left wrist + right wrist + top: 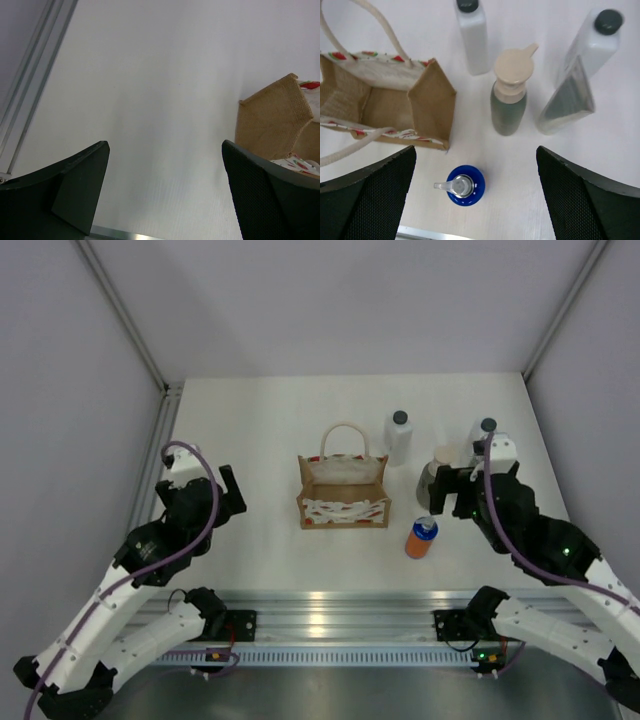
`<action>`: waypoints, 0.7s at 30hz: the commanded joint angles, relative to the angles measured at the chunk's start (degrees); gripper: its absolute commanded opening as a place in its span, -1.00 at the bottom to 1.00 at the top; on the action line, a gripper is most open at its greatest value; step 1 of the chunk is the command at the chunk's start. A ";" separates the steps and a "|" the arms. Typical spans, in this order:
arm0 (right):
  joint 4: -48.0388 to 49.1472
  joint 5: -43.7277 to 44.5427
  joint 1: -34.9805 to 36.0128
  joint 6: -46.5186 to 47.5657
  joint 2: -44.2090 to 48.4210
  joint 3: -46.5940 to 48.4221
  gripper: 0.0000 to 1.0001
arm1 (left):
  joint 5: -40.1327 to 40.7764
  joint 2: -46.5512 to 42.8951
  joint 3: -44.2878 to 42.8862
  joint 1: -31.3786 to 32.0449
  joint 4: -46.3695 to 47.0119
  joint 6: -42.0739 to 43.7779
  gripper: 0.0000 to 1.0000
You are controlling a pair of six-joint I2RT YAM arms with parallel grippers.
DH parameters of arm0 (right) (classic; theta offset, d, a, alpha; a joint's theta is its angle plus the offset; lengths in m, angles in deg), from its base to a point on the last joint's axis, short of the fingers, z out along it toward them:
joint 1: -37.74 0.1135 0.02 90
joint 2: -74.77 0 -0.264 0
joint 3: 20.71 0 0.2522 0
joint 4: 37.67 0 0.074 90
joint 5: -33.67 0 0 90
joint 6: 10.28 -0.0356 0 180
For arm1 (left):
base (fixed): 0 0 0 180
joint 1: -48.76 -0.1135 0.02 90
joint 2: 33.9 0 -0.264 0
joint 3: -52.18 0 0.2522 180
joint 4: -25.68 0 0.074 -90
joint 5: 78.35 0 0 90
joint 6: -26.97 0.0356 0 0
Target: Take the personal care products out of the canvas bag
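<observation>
Right wrist view is showing the right tool (475,149) hanging wide open and empty near the orange bottle (421,540) and the bag (427,100); the left tool (165,145) is also gaping empty.

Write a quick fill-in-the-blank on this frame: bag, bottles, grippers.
1. Seen from the right wrist, the canvas bag is ____ inside.
2. ____ bottles stand on the table beside the bag, on the right arm's side.
3. The orange bottle has a ____ top.
4. The left gripper and right gripper are both ____, holding nothing.
Missing words: empty; four; blue; open.
</observation>
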 commanded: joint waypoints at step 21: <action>-15.74 14.42 -0.62 2.67 13.00 7.17 0.99 | 11.41 -4.30 -2.13 -0.18 0.42 -2.42 0.96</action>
